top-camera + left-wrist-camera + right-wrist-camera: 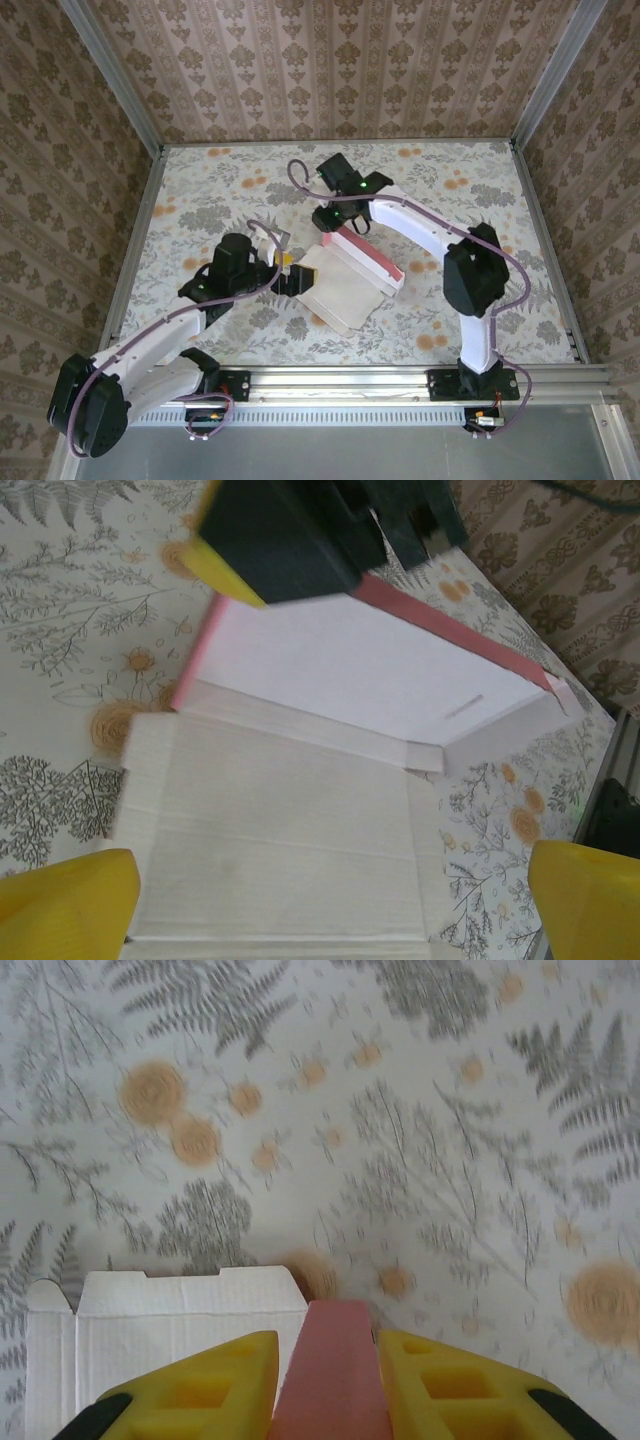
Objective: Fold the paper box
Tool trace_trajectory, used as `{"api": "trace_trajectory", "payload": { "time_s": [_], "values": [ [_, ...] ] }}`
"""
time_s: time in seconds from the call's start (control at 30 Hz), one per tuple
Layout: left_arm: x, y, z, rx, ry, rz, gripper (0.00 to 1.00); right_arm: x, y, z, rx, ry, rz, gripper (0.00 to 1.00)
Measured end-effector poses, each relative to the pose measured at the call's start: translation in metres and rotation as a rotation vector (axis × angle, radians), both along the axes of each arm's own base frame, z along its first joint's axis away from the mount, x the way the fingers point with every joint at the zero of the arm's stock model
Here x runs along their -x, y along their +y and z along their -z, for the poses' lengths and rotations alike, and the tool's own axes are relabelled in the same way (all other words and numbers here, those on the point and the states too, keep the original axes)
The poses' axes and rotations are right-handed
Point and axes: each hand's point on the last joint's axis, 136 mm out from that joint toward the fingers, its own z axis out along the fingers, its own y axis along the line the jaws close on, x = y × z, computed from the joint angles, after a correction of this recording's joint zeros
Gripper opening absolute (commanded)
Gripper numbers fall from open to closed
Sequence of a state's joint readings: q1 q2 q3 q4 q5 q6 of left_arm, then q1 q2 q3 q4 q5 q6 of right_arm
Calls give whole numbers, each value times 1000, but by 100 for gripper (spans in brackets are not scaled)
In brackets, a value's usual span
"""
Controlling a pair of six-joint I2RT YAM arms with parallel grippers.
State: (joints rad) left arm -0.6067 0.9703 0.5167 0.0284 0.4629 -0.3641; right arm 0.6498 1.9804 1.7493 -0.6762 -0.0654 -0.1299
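One paper box point(345, 290) lies open, right tool point(327, 1350) pinching its pink flap.

The paper box point(345, 290) is salmon-pink outside, whitish inside, on a grey-orange floral tablecloth point(450, 190).

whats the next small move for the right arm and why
Probably tip the right gripper toward the left arm, folding the pinched upright wall of the salmon-pink cardboard paper box over its flat whitish panel; the open left gripper hovers there.

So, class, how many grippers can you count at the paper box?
2. The right gripper pinches the paper box by its far pink wall; the left gripper sits open at its left edge.
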Motion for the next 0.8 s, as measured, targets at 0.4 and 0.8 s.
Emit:
{"api": "trace_trajectory", "payload": {
  "time_s": [0.4, 0.8],
  "values": [
    [14, 2, 10, -30, 54, 25, 100, -2, 27, 5, 3, 8, -59, 79],
    [43, -22, 91, -235, 235, 153, 100, 67, -63, -57, -195, 14, 189, 98]
  ]
}}
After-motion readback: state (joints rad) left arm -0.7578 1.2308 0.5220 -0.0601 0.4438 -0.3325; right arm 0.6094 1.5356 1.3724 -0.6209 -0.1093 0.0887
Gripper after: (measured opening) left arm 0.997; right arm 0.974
